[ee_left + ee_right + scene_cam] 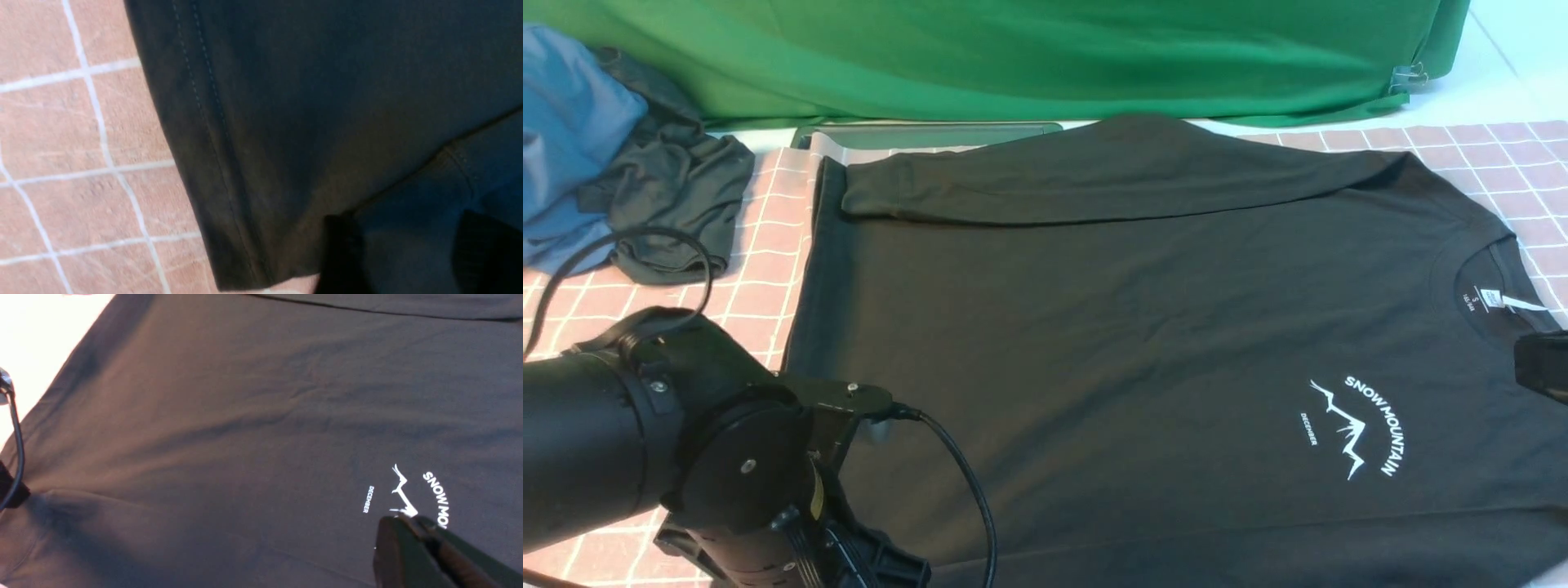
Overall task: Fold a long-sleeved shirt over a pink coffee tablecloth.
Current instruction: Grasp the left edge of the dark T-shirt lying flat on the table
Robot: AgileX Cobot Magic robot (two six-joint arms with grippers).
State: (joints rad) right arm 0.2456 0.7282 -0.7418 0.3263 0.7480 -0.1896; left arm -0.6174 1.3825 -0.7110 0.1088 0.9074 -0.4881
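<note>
Long-sleeved shirt [1135, 327] lying flat on the pink coffee tablecloth [764, 286], left gripper [404, 228] spread open and empty right over its bottom corner, right gripper [412, 524] pinched shut on nothing high above the shirt

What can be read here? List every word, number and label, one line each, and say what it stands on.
"SNOW MOUNTAIN": white arc on the chest of the black long-sleeved shirt.
"DECEMBER": small white word beside the mountain drawing, same chest.
Neck label: white tag inside the collar; its print is too small to read.
</note>
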